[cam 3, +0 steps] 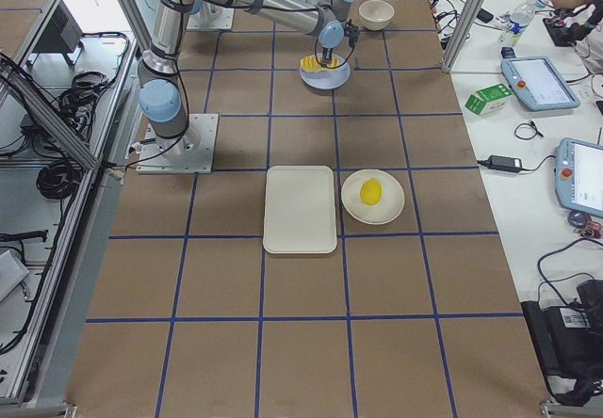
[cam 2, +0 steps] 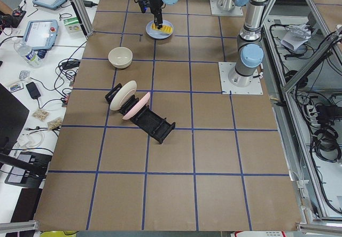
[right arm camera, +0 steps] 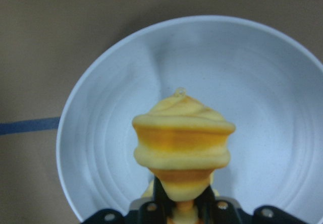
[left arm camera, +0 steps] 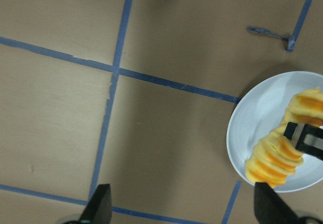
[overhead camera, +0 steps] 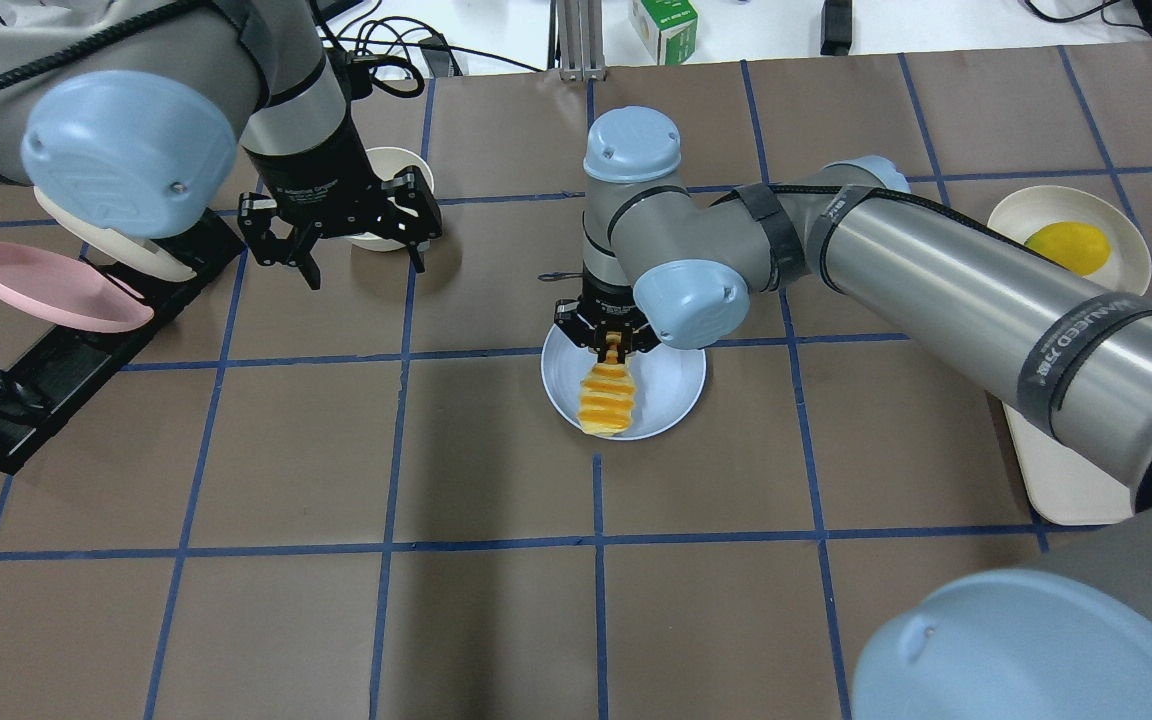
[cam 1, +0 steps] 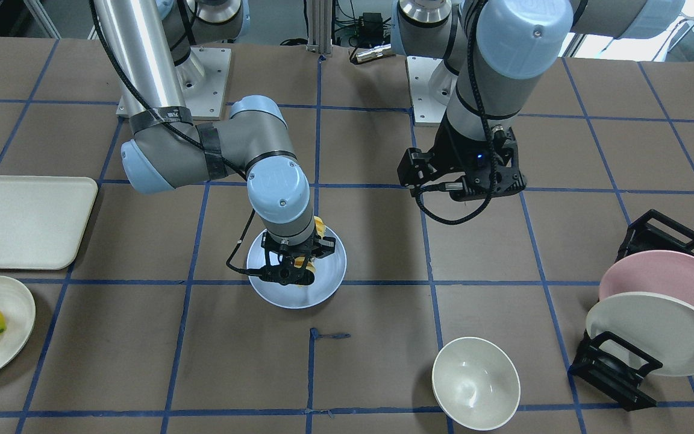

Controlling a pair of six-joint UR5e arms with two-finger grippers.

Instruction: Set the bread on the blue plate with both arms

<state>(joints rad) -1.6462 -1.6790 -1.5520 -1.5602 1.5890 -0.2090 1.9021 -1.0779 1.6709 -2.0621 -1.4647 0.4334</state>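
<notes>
Pale yellow bread (overhead camera: 608,398) with orange-brown stripes, pale blue plate (overhead camera: 676,390), brown table (overhead camera: 496,620) with blue grid lines.

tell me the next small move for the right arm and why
Probably open the right tool to release: it is shut on the middle of the bread, which lies low over the blue plate. Whether they touch is unclear.

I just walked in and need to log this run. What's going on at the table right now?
The right pincer is shut on the middle of the bread, holding it low over the blue plate; whether the loaf already rests on it is hard to tell. The left pincer hangs open and empty above the table, near a white bowl. The bread is at the plate but not yet released.
</notes>
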